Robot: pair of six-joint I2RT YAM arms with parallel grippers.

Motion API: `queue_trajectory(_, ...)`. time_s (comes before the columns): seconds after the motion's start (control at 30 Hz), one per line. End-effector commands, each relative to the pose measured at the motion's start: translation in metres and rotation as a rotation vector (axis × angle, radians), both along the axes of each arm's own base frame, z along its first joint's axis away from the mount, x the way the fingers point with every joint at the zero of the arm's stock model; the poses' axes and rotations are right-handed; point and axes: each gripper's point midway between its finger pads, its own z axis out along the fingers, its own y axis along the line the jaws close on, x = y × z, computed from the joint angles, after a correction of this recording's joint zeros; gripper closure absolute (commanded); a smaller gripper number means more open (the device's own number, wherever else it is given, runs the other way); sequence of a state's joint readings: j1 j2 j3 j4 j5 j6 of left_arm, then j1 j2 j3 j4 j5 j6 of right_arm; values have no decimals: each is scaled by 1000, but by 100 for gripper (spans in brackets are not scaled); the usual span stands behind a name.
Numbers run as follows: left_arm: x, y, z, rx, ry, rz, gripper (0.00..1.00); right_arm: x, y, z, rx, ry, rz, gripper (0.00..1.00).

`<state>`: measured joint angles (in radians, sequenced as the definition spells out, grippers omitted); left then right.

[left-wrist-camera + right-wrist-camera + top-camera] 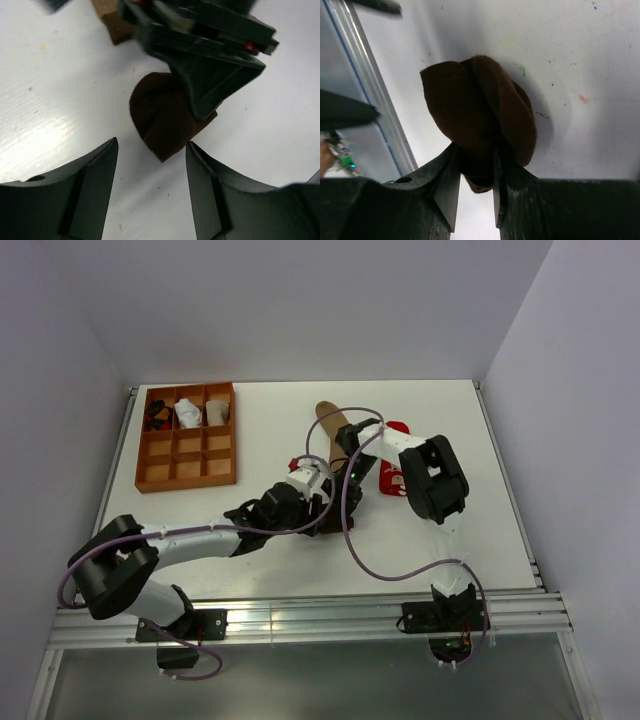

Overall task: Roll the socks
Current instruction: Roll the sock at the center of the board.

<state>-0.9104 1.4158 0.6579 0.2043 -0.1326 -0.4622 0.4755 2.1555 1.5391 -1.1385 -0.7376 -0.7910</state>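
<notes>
A brown sock (329, 425) lies at the table's middle, a separate tan sock reaching toward the back. The dark brown sock (475, 110) is folded over, and my right gripper (475, 187) is shut on that fold just above the table. In the left wrist view the same dark fold (160, 117) sits under the right gripper's fingers (215, 75). My left gripper (152, 165) is open and empty, its jaws wide apart, just short of the fold's tip. In the top view both grippers meet near the dark brown sock, left (310, 508) and right (340, 498).
A brown compartment tray (187, 483) stands at the back left, with rolled socks (187, 412) in its top row. Red socks (393, 481) lie right of the brown sock, under the right arm. The table's front rail (365, 90) runs close by.
</notes>
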Motion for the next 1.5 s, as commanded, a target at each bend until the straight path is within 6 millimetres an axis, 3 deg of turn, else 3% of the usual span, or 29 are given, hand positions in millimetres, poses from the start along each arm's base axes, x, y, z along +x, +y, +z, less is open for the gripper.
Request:
queue_trajectory(0.0, 11, -28, 22, 16, -112, -104, 38, -7, -27, -36, -163, 53, 25, 78)
queue_trajectory(0.13, 9, -37, 8, 44, -102, -157, 37, -7, -27, -39, -172, 65, 18, 78)
queue_trajectory(0.4, -6, -57, -1, 36, -73, -320, 36, -7, -28, -34, -170, 146, 32, 77)
queue_trajectory(0.57, -9, -61, -2, 26, -63, -349, 37, -4, -29, -36, -185, 179, 20, 77)
queue_trajectory(0.9, -14, -66, -31, 49, 13, -369, 39, 2, -29, -42, -205, 164, -5, 77)
queue_trajectory(1.0, -14, -62, -35, 17, 47, -366, 45, 2, -31, -46, -216, 165, -5, 77)
queue_trajectory(1.33, -21, -56, -51, -27, 199, -394, 86, 15, -31, -48, -228, 68, -43, 70)
queue_trajectory(1.43, -24, -57, -57, -33, 257, -392, 100, 19, -33, -45, -236, 18, -67, 58)
queue_trajectory(1.47, -23, -57, -57, -36, 269, -383, 100, 22, -33, -49, -231, -12, -78, 53)
